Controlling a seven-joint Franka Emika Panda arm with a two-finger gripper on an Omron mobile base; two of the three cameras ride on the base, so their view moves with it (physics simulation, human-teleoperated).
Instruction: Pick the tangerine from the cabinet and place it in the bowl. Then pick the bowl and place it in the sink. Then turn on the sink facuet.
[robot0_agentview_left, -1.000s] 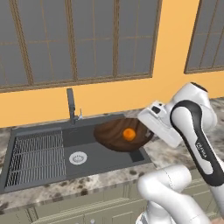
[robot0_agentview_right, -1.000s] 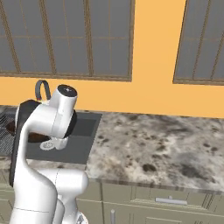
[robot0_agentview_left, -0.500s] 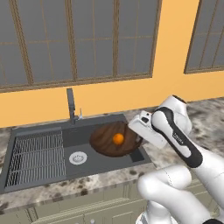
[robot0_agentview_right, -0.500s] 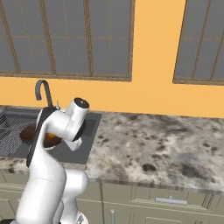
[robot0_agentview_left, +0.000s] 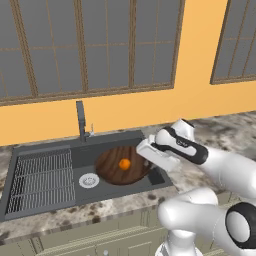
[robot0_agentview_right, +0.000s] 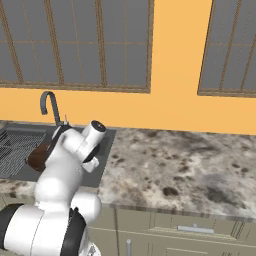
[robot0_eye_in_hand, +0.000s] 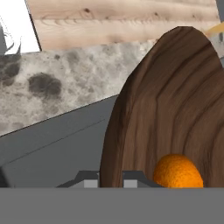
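The bowl is held above the sink, over the right part of the basin, and the tangerine lies in it, near the middle. In the left base view the bowl hangs above the basin, between the silver drain on its left and the right wall of the sink. The claw is at the right rim of the bowl, reaching over the sink from the right. In the hand view the two finger tips stand one on each side of the brown wooden rim, so the claw is clamped on the bowl. From this camera the bowl shows as a tall curved wall with clear grain lines, and the tangerine rests in it at the bottom right. The ribbed draining rack fills the left part of the sink, well apart from the bowl. The sink facuet stands upright behind the basin, its small silver lever on the right side of it. The speckled stone worktop runs around the sink, and in the right base view the white arm hides most of the bowl, so only a brown edge is seen at its left.
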